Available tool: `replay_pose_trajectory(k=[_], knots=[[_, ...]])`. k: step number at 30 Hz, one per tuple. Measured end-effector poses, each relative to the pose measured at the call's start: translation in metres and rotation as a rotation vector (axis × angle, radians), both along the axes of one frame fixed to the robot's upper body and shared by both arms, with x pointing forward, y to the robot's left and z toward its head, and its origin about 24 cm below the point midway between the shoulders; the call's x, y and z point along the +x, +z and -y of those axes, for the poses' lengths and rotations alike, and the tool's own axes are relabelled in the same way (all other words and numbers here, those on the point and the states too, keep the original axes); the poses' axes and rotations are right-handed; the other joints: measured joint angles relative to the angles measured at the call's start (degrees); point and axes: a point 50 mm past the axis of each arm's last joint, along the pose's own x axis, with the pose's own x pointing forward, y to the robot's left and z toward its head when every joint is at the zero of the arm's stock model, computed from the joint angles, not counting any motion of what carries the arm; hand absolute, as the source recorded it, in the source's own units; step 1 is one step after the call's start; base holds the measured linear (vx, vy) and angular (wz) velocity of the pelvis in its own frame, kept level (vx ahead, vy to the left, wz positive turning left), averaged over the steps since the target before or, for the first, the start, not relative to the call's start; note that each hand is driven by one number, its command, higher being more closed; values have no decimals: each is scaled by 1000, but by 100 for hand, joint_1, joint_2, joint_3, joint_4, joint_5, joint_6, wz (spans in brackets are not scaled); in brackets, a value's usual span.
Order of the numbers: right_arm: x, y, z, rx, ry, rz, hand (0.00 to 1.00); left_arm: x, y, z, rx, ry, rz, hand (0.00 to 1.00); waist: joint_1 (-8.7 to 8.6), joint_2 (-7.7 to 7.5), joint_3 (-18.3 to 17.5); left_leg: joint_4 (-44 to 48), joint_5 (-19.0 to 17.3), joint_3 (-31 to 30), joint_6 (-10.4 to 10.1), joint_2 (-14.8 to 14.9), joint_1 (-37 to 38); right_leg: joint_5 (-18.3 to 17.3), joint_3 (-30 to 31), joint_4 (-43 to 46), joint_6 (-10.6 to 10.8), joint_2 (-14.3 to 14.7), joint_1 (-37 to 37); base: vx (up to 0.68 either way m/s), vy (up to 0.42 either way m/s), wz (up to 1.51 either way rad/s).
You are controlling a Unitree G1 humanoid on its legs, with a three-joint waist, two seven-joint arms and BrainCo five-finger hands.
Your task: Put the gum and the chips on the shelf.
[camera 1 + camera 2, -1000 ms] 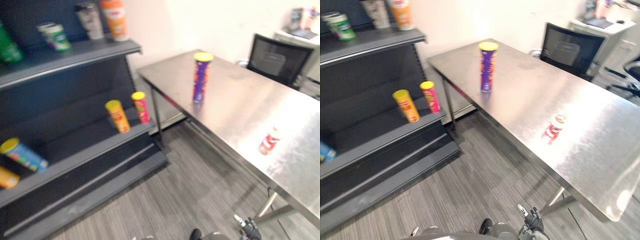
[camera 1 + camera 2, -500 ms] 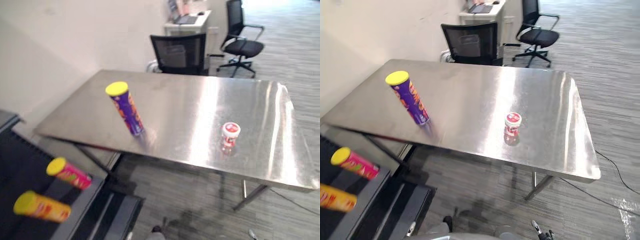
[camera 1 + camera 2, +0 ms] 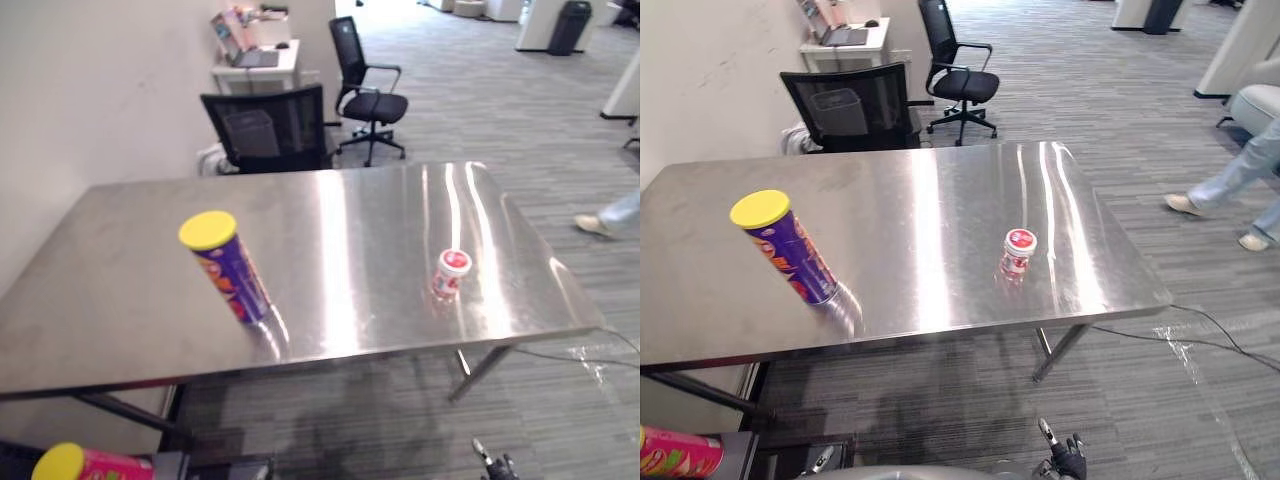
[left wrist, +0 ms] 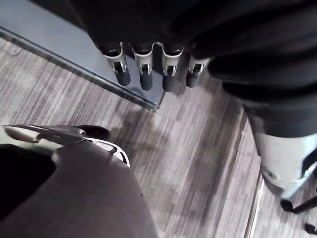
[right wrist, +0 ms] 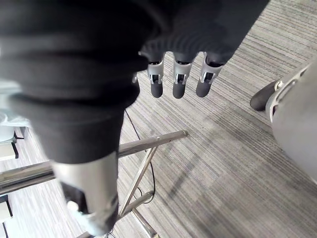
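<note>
Both hands hang low and empty. Your left hand (image 4: 145, 74) and your right hand (image 5: 179, 82) each show straight, relaxed fingers over the grey striped carpet (image 5: 218, 163), well below the table's edge.

Your targets stand up ahead of them on the brushed steel table (image 3: 930, 200). The tall purple cardboard chips tube with a yellow lid (image 3: 790, 252) is forward of the left hand. The small round red-and-white gum tub (image 3: 1018, 251) is forward of the right hand, well apart from the tube.

I judge this as the approach (nothing grasped yet). Square up close, then lift the right hand and wrap the tub from its side. Take the tube low, since it looks tippy, and the steel looks slick.

Beyond the table sit a black mesh chair (image 3: 845, 105) and a black swivel chair (image 3: 960, 72). A person's legs (image 3: 1240, 175) pass out beyond your right hand.
</note>
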Motion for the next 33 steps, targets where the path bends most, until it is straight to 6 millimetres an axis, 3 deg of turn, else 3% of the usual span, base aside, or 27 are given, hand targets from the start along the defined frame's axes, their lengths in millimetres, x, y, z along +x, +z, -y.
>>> replay_pose_trajectory(k=[2,5,12,15,18,20,21,23,25,27,30,33], knots=[[1,0,2,-10,10,-4,0,4,0,2,-1,-9,11,0,14,-8,42,-57,11,-46,6,-43,-13,-112,-52,-92,100,-12,-20,-47,-63,-6],[-8,0,10,-43,1,-49,0,5,0,4,-4,-11,14,0,27,22,78,-279,188,-182,-18,-24,67,-183,-172,-90,59,22,6,-83,-55,16],[-18,-1,19,-91,-98,-130,0,5,1,-1,11,-25,17,0,46,-185,20,-484,284,-296,-131,58,65,-5,-300,-514,70,156,146,-22,-25,4],[-24,4,42,-147,-256,-151,0,6,3,-7,41,-67,17,0,48,-250,-18,-527,275,-287,-110,18,71,147,-300,-688,93,170,217,71,26,-3],[-22,22,82,-253,-425,-84,0,6,5,-11,59,-72,25,0,39,-287,-47,-512,233,-272,-73,-26,74,205,-276,-734,103,155,227,82,29,-6],[-12,49,122,-370,-529,28,0,6,6,-13,68,-61,34,0,26,-315,-67,-501,186,-264,-41,-57,73,216,-248,-767,116,135,227,60,30,-8],[-8,58,132,-401,-548,60,0,6,7,-14,72,-56,35,0,24,-320,-74,-494,176,-264,-42,-61,74,216,-244,-767,116,131,227,47,23,-7],[12,98,164,-556,-590,206,0,4,7,-17,92,-63,26,0,5,-370,-90,-463,130,-240,-45,-64,74,216,-192,-767,116,129,211,32,14,-10],[31,130,180,-642,-608,333,0,1,7,-18,92,-58,19,0,-32,-397,-115,-425,82,-207,-64,-60,75,215,-146,-767,115,129,204,3,4,-11],[51,165,187,-735,-598,467,0,0,7,-17,87,-59,11,0,-71,-396,-118,-384,47,-136,-56,-60,75,215,-91,-765,115,126,179,-23,1,-17],[79,223,179,-872,-540,703,0,-1,8,-17,81,-60,7,0,-146,-374,-129,-332,6,-76,-49,-61,62,215,-2,-726,114,123,120,-27,-3,-14],[91,259,164,-960,-446,846,0,-2,7,-17,78,-59,-3,0,-169,-374,-130,-316,-10,-55,-49,-62,62,215,18,-720,115,121,107,-23,-5,-6]])
